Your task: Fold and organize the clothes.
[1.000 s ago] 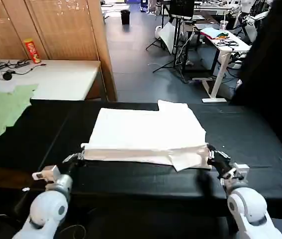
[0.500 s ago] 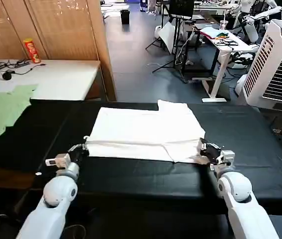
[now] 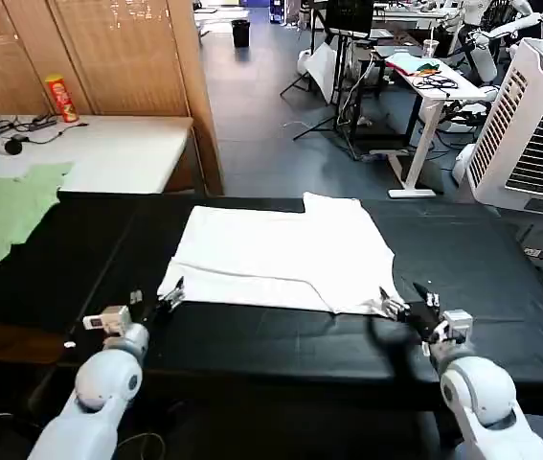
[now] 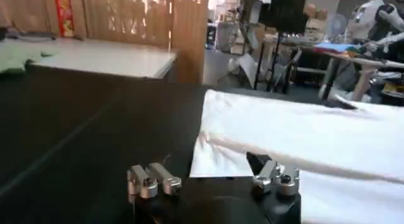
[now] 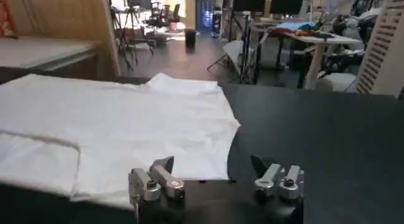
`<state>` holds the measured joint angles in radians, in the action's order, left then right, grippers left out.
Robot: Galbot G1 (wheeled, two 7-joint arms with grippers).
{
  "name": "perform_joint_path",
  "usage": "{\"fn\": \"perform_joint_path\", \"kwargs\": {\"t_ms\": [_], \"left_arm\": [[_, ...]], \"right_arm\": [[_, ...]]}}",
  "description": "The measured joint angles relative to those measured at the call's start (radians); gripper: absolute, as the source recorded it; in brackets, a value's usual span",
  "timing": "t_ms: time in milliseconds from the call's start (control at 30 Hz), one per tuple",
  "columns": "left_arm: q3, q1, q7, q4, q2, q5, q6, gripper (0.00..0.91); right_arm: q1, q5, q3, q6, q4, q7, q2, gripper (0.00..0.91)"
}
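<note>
The clothes, a white T-shirt (image 3: pixel 285 251), lie folded plain side up in the middle of the black table (image 3: pixel 486 259). The near edge is doubled over and one sleeve pokes out at the far right. My left gripper (image 3: pixel 156 293) stands open just off the shirt's near left corner, holding nothing. In the left wrist view the gripper (image 4: pixel 211 173) has that corner of the shirt (image 4: pixel 303 137) just ahead of its jaws. My right gripper (image 3: pixel 407 302) is open at the near right corner. The right wrist view shows this gripper (image 5: pixel 214 173) empty, with the shirt (image 5: pixel 126 121) spread beyond it.
A light green garment (image 3: pixel 3 211) lies at the table's left end. Behind it stands a white table (image 3: pixel 118 149) with a red can (image 3: pixel 61 97) and cables. A white louvred appliance (image 3: pixel 534 125) stands at the far right. Bare black table lies on either side of the shirt.
Both grippers carried the shirt's near edge forward, let go and drew back toward me. The edge now lies flat and both grippers stand open.
</note>
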<state>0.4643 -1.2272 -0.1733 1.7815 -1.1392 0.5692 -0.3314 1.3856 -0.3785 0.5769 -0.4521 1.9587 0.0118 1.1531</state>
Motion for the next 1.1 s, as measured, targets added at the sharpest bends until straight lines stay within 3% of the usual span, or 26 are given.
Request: {"fn": "perform_joint_path", "kwargs": {"t_ms": [100, 133, 167, 200, 233, 267, 300, 333, 500, 667, 900, 1100], "left_arm": [[0.006, -0.013, 0.005, -0.006, 0.003, 0.009, -0.003, 0.858], [0.006, -0.015, 0.007, -0.008, 0.004, 0.013, -0.005, 0.741], [0.007, -0.016, 0.009, -0.009, 0.004, 0.017, -0.006, 0.692], [0.008, -0.016, 0.012, -0.011, 0.004, 0.019, -0.006, 0.527], [0.008, -0.016, 0.014, -0.013, 0.004, 0.021, -0.006, 0.273], [0.008, -0.014, 0.014, -0.015, 0.004, 0.024, -0.007, 0.137], [0.009, -0.011, 0.014, -0.018, 0.004, 0.031, -0.01, 0.059], [0.009, -0.009, 0.014, -0.021, 0.005, 0.037, -0.012, 0.02], [0.012, -0.01, 0.015, -0.025, 0.009, 0.044, -0.018, 0.0], [0.015, -0.031, 0.014, -0.006, 0.02, 0.039, -0.025, 0.0], [0.018, -0.094, -0.016, 0.055, 0.049, -0.025, -0.043, 0.0], [0.046, -0.197, -0.042, 0.148, 0.088, -0.028, -0.068, 0.0]], "right_arm": [[0.0, 0.0, -0.001, 0.002, -0.007, 0.002, 0.003, 0.751], [0.0, 0.0, -0.001, 0.003, -0.011, 0.002, 0.003, 0.692], [0.0, 0.001, -0.001, 0.003, -0.014, 0.002, 0.004, 0.653], [0.0, 0.001, -0.001, 0.004, -0.017, 0.002, 0.004, 0.507], [0.001, 0.002, -0.001, 0.004, -0.019, 0.002, 0.004, 0.439], [0.001, 0.003, -0.001, 0.004, -0.022, 0.002, 0.003, 0.283], [0.001, 0.003, -0.002, 0.004, -0.024, 0.002, 0.003, 0.215], [0.001, 0.003, -0.003, 0.004, -0.026, 0.002, 0.002, 0.088], [0.003, 0.001, -0.013, -0.003, -0.016, -0.01, -0.004, 0.068], [0.023, -0.017, -0.001, -0.05, 0.016, -0.049, -0.019, 0.059], [0.113, -0.033, 0.036, -0.137, 0.118, -0.077, -0.043, 0.049], [0.231, -0.011, 0.067, -0.157, 0.208, -0.072, -0.034, 0.059]]}}
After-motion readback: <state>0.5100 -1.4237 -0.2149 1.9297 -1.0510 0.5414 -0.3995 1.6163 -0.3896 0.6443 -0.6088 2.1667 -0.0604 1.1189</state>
